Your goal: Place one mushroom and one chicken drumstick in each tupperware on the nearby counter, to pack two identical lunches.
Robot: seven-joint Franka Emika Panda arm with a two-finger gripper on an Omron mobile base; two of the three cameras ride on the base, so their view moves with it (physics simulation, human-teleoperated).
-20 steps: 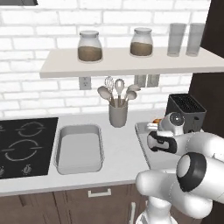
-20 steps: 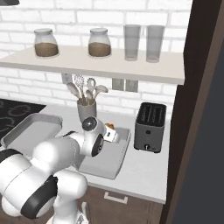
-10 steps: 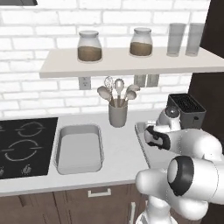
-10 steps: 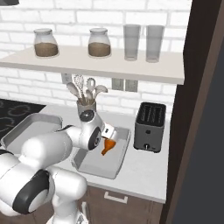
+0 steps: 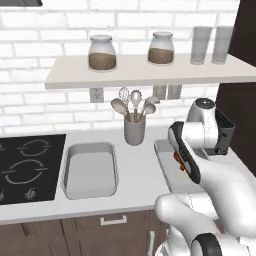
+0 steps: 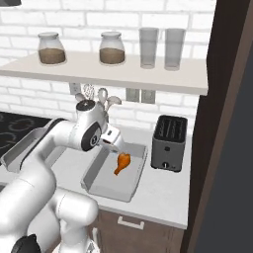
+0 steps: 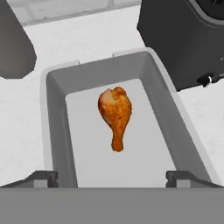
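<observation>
Claw (image 7: 112, 181) spread apart above a tray (image 7: 52, 131); a drumstick (image 7: 116, 116) lies below it. Next, probably fetching a mushroom.

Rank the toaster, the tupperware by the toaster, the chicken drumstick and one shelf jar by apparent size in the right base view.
1. tupperware
2. toaster
3. shelf jar, though it stands farther back, so it is unsure against the toaster
4. chicken drumstick

Orange-brown chicken drumstick (image 7: 115, 114); light-grey tupperware (image 7: 53, 131); black toaster (image 6: 169, 142); pale grey-white counter (image 5: 135, 185); white brick wall (image 5: 60, 35).
</observation>
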